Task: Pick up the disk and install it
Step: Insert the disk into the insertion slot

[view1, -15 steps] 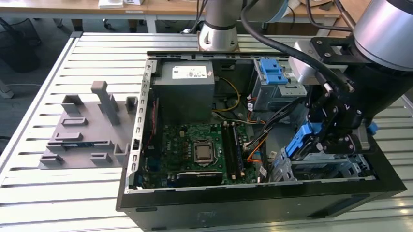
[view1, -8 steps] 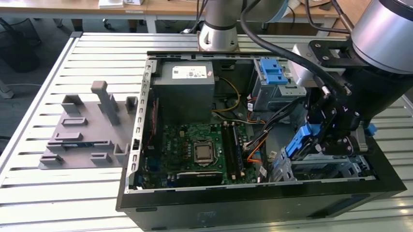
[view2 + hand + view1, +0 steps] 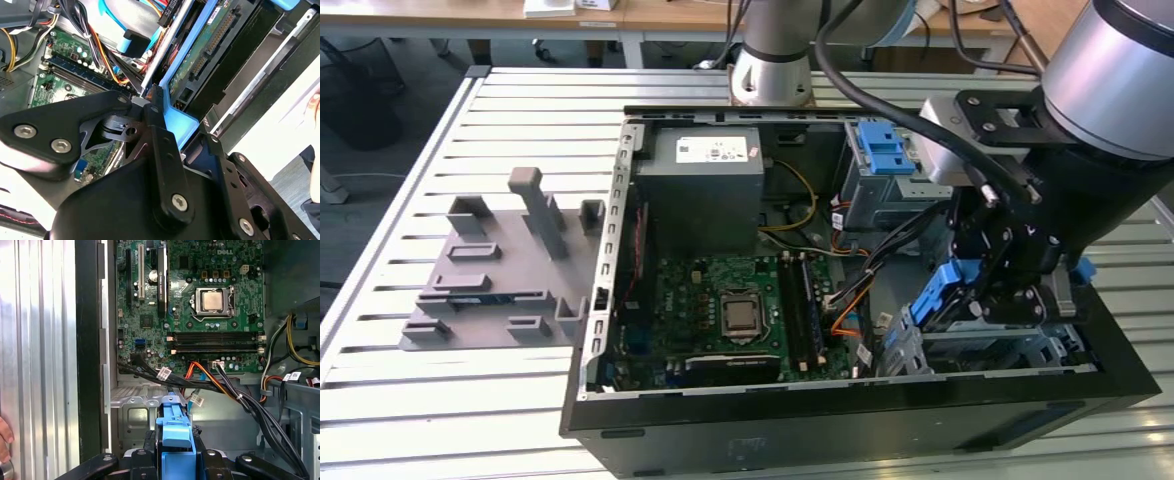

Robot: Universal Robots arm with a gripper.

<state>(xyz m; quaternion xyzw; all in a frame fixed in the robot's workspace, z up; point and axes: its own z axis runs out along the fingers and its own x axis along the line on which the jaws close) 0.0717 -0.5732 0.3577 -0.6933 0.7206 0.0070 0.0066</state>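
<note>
Blue plastic framed the disk [image 3: 945,295], which stood tilted on edge above the metal drive cage [image 3: 987,345] in the corner of the open computer case [image 3: 854,420] at the exterior view's right. Whether its lower end had entered the cage could not be told.

A white sticker [image 3: 716,150] with dark print and a red mark sat on the grey power supply [image 3: 707,170]. Small white tags [image 3: 163,372] hung on the cables crossing below the green motherboard [image 3: 200,305] in the first wrist view. The second wrist view caught the disk's green circuit-board side [image 3: 210,40] and its row of connector pins.

The claw [image 3: 998,290] was pressed together on the disk, pinching it by the blue frame. In the first wrist view the frame [image 3: 176,440] sat between the black fingers [image 3: 148,442]. In the second wrist view one finger [image 3: 160,135] lay flat against the blue edge [image 3: 182,122].

Another blue latch piece [image 3: 887,150] sat in the upper bay beside the power supply. On the slatted metal surface [image 3: 454,400], a grey moulded fixture [image 3: 500,270] lay apart from the case at the exterior view's left.
</note>
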